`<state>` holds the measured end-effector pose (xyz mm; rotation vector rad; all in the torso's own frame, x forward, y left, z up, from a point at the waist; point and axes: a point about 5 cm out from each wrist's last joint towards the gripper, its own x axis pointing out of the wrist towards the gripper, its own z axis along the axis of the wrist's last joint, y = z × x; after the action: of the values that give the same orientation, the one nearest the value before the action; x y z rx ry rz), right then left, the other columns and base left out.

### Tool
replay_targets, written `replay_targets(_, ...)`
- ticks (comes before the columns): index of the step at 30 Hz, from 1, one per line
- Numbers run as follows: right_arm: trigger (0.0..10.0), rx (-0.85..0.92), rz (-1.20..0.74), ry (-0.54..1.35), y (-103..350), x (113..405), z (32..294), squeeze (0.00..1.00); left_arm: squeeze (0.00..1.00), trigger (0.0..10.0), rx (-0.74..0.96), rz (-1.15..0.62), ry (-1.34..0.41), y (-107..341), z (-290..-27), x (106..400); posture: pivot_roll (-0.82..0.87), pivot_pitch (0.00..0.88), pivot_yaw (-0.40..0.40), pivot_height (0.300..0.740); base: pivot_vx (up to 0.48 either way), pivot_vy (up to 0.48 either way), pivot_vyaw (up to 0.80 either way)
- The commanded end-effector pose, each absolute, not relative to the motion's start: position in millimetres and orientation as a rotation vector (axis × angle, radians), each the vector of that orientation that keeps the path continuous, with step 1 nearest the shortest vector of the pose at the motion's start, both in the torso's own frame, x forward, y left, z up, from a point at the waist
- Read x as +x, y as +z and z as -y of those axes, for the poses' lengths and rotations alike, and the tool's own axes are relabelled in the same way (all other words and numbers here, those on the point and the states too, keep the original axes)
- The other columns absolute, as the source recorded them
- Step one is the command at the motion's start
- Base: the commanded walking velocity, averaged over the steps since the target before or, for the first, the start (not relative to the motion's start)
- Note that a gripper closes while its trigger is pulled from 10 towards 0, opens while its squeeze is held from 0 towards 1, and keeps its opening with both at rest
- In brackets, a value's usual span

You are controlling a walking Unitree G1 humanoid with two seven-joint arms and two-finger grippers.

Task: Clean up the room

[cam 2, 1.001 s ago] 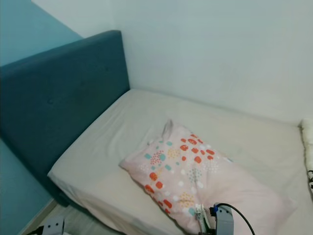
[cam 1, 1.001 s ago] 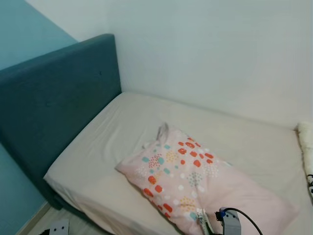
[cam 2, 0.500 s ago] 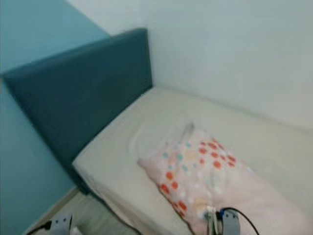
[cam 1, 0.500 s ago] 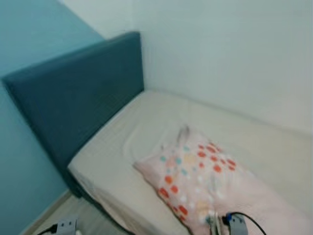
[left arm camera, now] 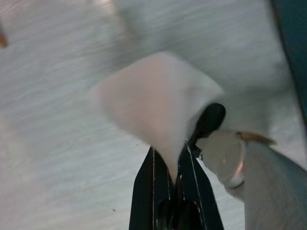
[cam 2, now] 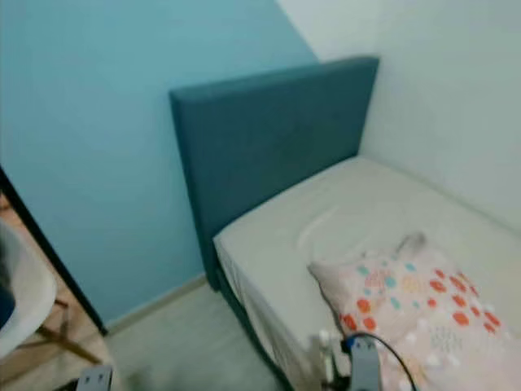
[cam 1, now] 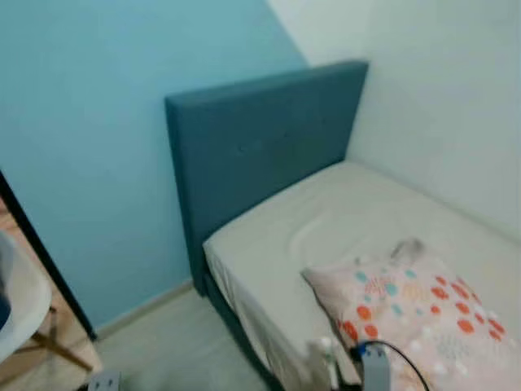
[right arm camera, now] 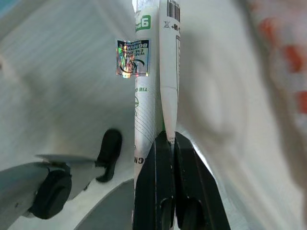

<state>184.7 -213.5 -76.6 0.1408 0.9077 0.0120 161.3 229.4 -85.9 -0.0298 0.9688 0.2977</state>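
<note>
In the left wrist view my left gripper (left arm camera: 169, 158) is shut on a crumpled white piece of cloth or paper (left arm camera: 153, 103), which hangs over pale floor. My right gripper (right arm camera: 168, 139) is shut on a flat white packet (right arm camera: 151, 72) bearing a barcode, green print and a shiny sticker. In the eye views the right arm's wrist and cable (cam 1: 370, 366) show at the bottom edge, in front of a pink pillow (cam 1: 423, 314) with orange and teal dots. The pillow lies on the cream mattress (cam 1: 342, 216). A grey part of the left arm (cam 1: 102, 381) peeks in at the bottom left.
The bed has a dark teal headboard (cam 1: 260, 142) against a light blue wall (cam 1: 106, 122); a white wall runs along its far side. A white chair with wooden legs (cam 1: 20, 305) and a dark upright edge (cam 1: 41, 257) stand at the left. Pale floor (cam 1: 171, 346) lies beside the bed.
The whole picture has swung to the left: the bed and pillow now sit at the right, and the blue wall, floor and white chair have come into view.
</note>
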Motion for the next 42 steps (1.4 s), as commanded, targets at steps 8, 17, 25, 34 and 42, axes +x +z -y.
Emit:
replay_targets(8, 10.0, 0.102, -0.895, 0.043, -73, 189, 217, 0.00, 0.00, 10.0, -0.014, -0.982, 0.277, -87, -228, 159, -0.04, 0.000, -0.048, 0.740, 0.000, 0.000, 0.73)
replay_targets(17, 10.0, 0.066, -0.854, 0.078, -66, 203, 215, 0.00, 0.00, 10.0, -0.020, -0.967, 0.266, -86, -228, 162, -0.04, 0.000, -0.043, 0.740, 0.000, 0.000, 0.72)
replay_targets(25, 10.0, 0.032, -0.854, 0.124, -66, 205, 209, 0.00, 0.00, 10.0, -0.027, -0.964, 0.249, -87, -224, 160, -0.03, 0.000, -0.052, 0.740, 0.000, 0.000, 0.73)
replay_targets(34, 10.0, 0.017, -0.890, 0.135, -71, 197, 207, 0.00, 0.00, 10.0, -0.030, -0.968, 0.235, -88, -218, 162, -0.02, 0.000, -0.057, 0.740, 0.000, 0.000, 0.73)
replay_targets(42, 10.0, 0.026, -0.934, 0.118, -77, 185, 209, 0.00, 0.00, 10.0, -0.035, -0.948, 0.208, -85, -211, 172, -0.02, 0.000, -0.057, 0.740, 0.000, 0.000, 0.73)
